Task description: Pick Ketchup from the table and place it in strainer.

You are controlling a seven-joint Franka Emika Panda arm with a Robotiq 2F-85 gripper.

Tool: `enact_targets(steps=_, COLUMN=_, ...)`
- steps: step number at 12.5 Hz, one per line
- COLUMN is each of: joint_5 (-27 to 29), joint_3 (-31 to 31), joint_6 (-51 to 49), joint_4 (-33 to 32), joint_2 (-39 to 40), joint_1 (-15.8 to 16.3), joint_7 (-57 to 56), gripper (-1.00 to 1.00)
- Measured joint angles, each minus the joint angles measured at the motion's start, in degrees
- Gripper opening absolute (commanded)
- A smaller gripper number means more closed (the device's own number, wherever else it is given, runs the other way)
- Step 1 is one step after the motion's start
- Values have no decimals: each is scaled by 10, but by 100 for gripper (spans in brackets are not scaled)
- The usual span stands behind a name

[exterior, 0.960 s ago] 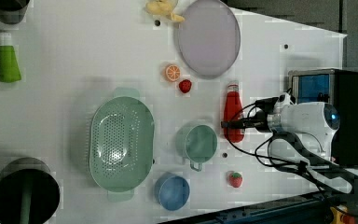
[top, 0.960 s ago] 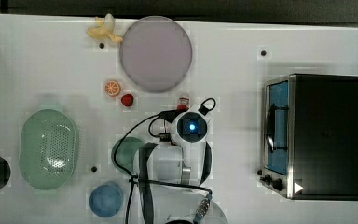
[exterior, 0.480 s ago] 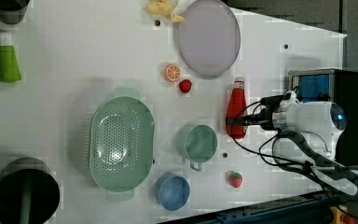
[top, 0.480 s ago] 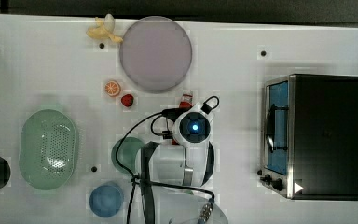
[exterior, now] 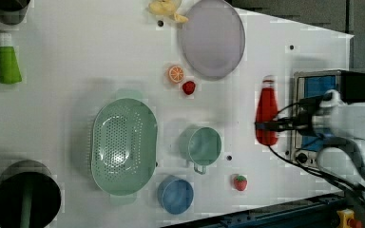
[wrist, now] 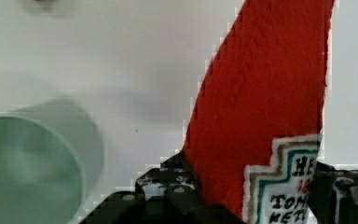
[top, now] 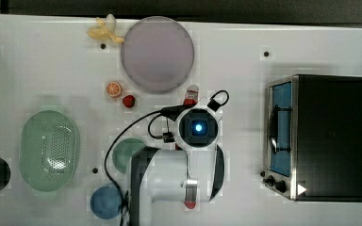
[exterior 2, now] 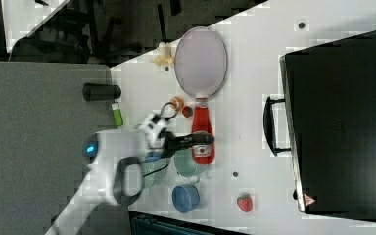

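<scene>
Presently the gripper is clamped across the lower body of the Ketchup, its dark fingers pressing either side of the red bottle at the label band, as the wrist view shows. In the left view the bottle appears lifted off the white table, white cap pointing toward the grey plate, base toward the view's bottom edge.

Landmark: the strainer, pale green, oval, perforated bottom, nothing in it.
- Ketchup: well apart from the strainer, toward the left view's right, beyond the green mug.
- Green mug: between strainer and Ketchup, handle pointing to the left view's bottom.
- Blue bowl: just beside the strainer's lower right rim in the left view.
- Orange slice and a strawberry: above the strainer's right end in the left view, near the plate.
- Second strawberry: right of the blue bowl in the left view.
- Green bottle: far above the strainer toward the left view's left edge.
- Dark cylindrical container: left of the strainer in the left view, at the table's corner.
- Banana: beside the plate's rim.

In the top view the arm's wrist covers most of the bottle; just its cap end peeks out by the plate.
</scene>
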Motion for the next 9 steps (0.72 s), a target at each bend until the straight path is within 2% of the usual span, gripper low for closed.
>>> enact_targets(steps=2, joint_5=3, joint_3=14, joint_6=-97, joint_4=18, joint_2=-76, joint_1=-4, joint_7=10, gripper=26)
enact_targets(steps=5, joint_5=3, joint_3=46, joint_6=-218, joint_4=79, joint_2=-135, joint_1=-2, joint_7=48, gripper=26)
enact_targets(steps=9, joint_5=10, joint_3=124, joint_6=-247, joint_4=140, joint_2=-137, joint_1=3, joint_7=97, gripper=26)
